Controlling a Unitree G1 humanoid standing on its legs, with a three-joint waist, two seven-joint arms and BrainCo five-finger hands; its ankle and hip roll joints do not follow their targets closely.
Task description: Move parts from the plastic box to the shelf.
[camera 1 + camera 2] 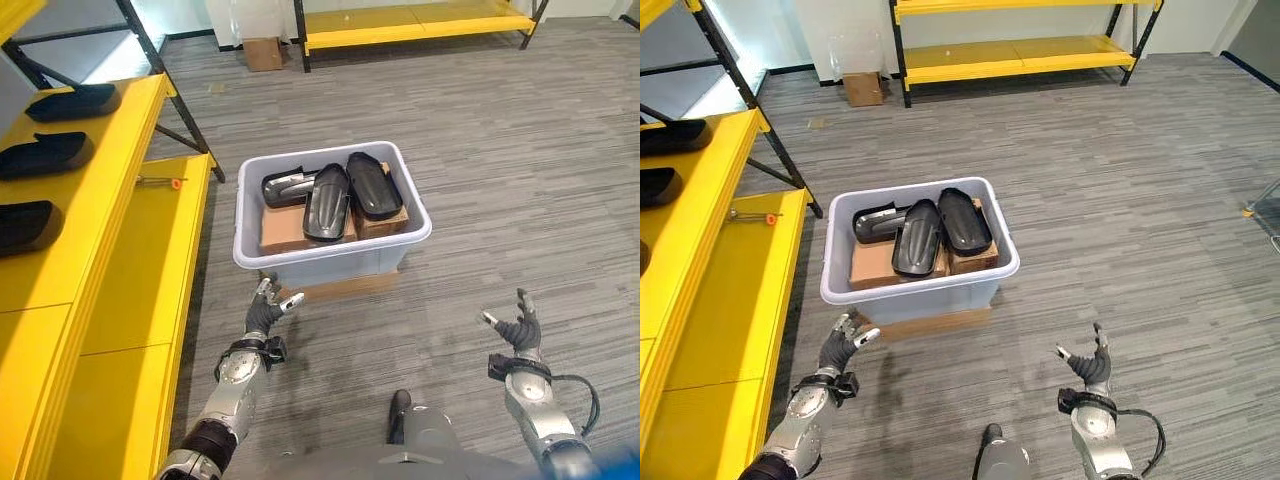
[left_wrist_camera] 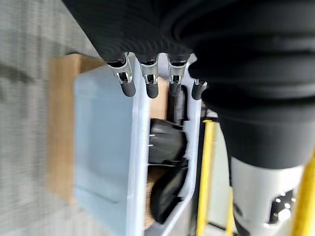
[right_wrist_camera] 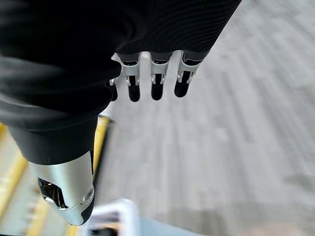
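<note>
Three black parts wait in the grey box; both hands, left and right, hover open-fingered and empty, the reach-in apparently next.

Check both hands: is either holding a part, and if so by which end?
Nothing is held. The left hand and right hand are open and empty above the floor, short of the box. The parts lie inside it.
</note>
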